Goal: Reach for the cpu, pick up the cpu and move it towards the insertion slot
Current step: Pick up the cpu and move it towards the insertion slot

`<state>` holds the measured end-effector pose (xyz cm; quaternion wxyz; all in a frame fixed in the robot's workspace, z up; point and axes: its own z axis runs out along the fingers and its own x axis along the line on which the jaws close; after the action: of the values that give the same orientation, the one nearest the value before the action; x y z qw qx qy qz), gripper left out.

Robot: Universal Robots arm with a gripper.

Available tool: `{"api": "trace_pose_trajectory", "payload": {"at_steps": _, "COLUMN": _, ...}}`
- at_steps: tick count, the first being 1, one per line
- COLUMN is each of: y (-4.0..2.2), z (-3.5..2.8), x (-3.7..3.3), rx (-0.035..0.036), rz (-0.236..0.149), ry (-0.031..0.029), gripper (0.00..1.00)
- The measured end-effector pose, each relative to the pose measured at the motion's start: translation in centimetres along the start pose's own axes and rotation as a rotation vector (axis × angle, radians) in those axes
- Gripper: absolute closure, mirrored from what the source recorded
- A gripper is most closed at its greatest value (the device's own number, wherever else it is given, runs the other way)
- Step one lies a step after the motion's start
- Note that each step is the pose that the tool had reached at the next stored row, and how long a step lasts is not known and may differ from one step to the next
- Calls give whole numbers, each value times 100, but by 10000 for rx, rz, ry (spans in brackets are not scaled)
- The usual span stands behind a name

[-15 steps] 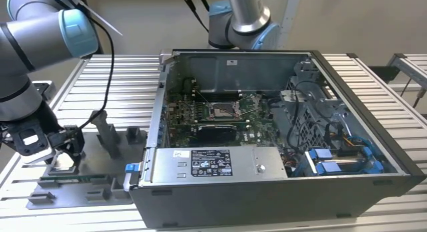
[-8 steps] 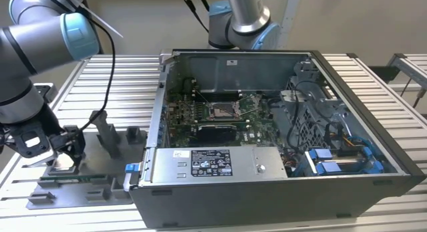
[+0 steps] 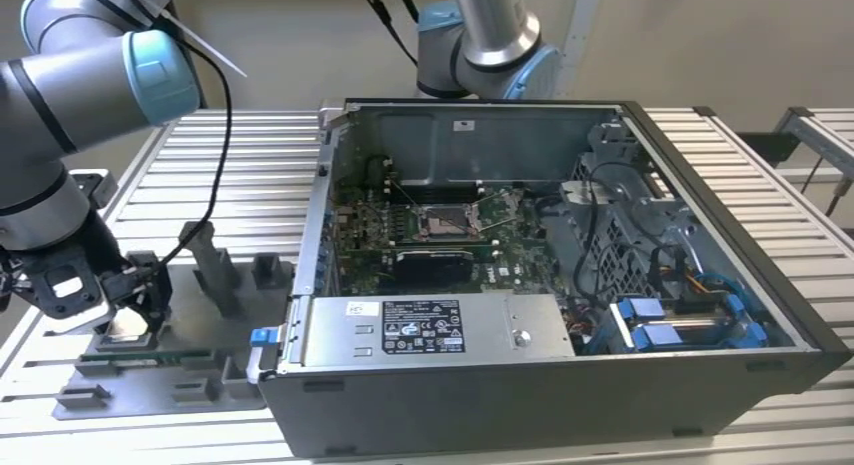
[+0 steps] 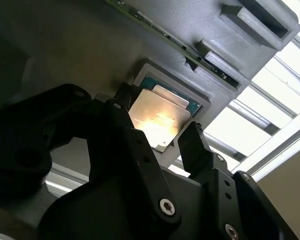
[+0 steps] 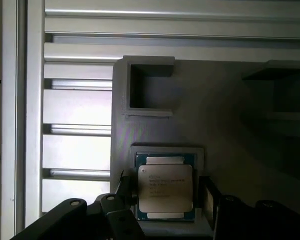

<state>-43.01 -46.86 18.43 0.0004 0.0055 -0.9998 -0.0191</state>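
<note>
Claw [image 4: 158, 125]: fingers apart, straddling the cpu [image 5: 165, 189], one beside each edge, not yet pinching. The cpu lies flat in a grey tray [image 5: 229, 125] recess on the counter [image 3: 227, 175], well apart from the insertion slot [image 3: 446, 221]. Handling, as judged: close evenly on both edges, chip level.

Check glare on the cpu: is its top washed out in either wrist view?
Second wrist view: a warm glare patch washes out the middle of the cpu top. First wrist view: cpu top evenly lit, no hotspot; the slatted table beside it is blown out.
</note>
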Motion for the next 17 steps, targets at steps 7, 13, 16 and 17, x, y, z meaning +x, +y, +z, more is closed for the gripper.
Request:
{"api": "trace_pose_trajectory", "payload": {"at_steps": 7, "y": 0, "z": 1, "x": 0, "rx": -1, "rz": -7, "ry": -1, "gripper": 100}}
{"api": "trace_pose_trajectory", "payload": {"at_steps": 13, "y": 0, "z": 1, "x": 0, "rx": -1, "rz": -12, "ry": -1, "gripper": 100}}
{"api": "trace_pose_trajectory", "payload": {"at_steps": 16, "y": 0, "z": 1, "x": 0, "rx": -1, "rz": -15, "ry": -1, "gripper": 100}}
{"api": "trace_pose_trajectory", "payload": {"at_steps": 17, "y": 0, "z": 1, "x": 0, "rx": -1, "rz": -16, "ry": -1, "gripper": 100}}
